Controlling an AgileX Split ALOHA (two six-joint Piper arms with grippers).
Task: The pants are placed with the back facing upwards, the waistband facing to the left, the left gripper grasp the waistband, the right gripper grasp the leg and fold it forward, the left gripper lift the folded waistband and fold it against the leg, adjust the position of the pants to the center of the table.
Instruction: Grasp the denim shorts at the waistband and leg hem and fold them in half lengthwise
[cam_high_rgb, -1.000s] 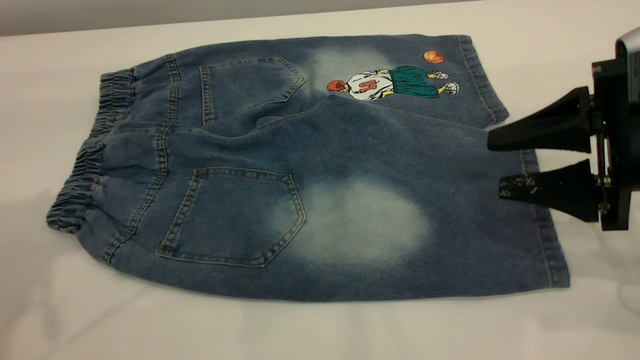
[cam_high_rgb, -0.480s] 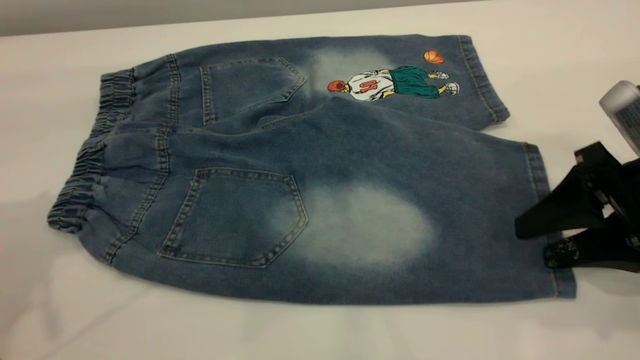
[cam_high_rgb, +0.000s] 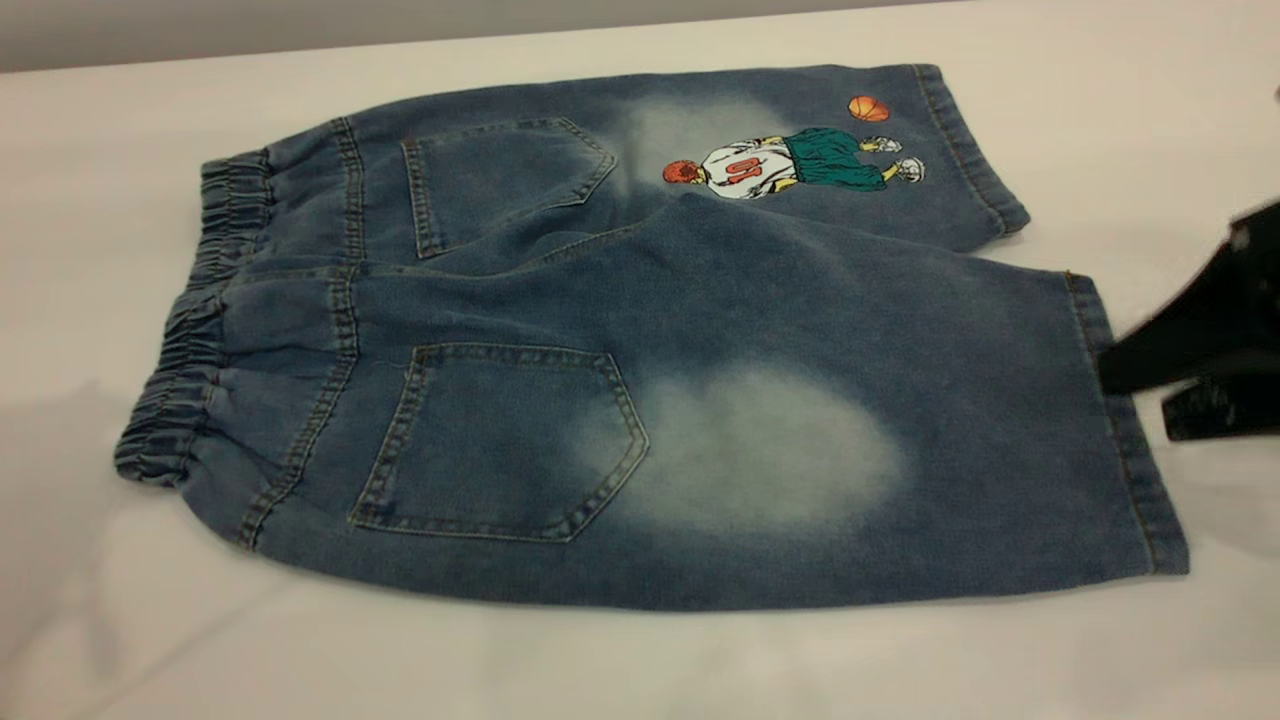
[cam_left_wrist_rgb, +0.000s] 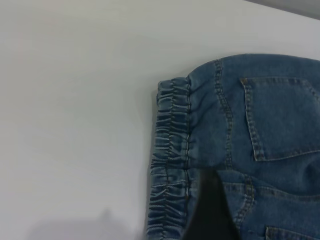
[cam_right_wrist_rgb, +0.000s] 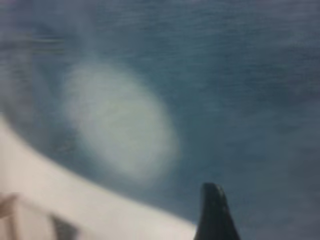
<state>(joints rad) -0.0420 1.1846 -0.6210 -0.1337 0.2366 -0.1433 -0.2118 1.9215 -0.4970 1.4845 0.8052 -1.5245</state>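
The pants (cam_high_rgb: 640, 340) lie flat on the table (cam_high_rgb: 620, 660) and have slid a bit right. The right gripper (cam_high_rgb: 1135, 395), slightly open and empty, has come back to the leg (cam_high_rgb: 1000, 420) hem. No fold yet. I cannot tell how the left gripper (cam_left_wrist_rgb: 210, 210) stands above the waistband (cam_left_wrist_rgb: 172, 150).

pants (cam_high_rgb: 640, 340): blue denim cloth, matt, faded pale patches
waistband (cam_high_rgb: 190, 330): ruched elastic denim
right gripper (cam_high_rgb: 1135, 395): black, matt, rough-speckled pad
table (cam_high_rgb: 640, 660): smooth, whitish
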